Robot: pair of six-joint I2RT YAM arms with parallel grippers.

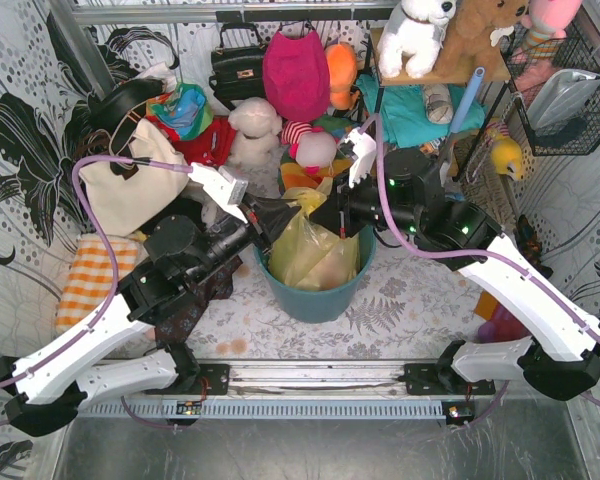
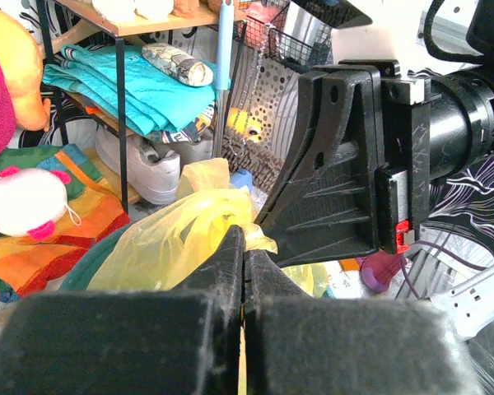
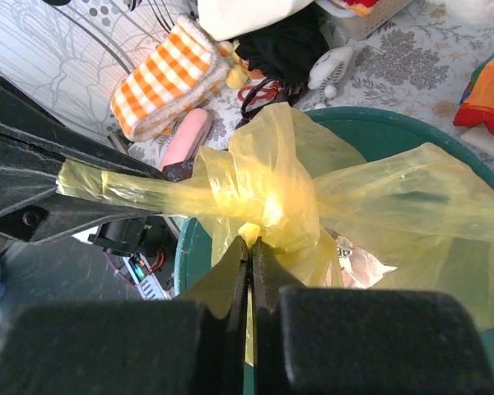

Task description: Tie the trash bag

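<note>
The yellow trash bag (image 1: 310,255) sits in the round teal bin (image 1: 315,300) at the middle of the table. Above the bin its top is twisted into a wrap or loose knot (image 3: 259,185). My left gripper (image 1: 286,214) is shut on a strip of the bag (image 3: 123,189) that stretches taut to the left of the knot. My right gripper (image 3: 249,244) is shut on a yellow tail just under the knot, and it meets the left one tip to tip over the bin (image 3: 379,123). White paper (image 3: 354,263) shows through the film. In the left wrist view, yellow film (image 2: 181,239) runs into my left gripper (image 2: 245,249).
A cream tote bag (image 1: 130,185) and an orange checked cloth (image 1: 95,280) lie left of the bin. Soft toys (image 1: 255,130), a pink bag (image 1: 295,75) and a shelf with teal cloth (image 1: 410,110) crowd the back. A purple object (image 1: 500,325) lies at the right.
</note>
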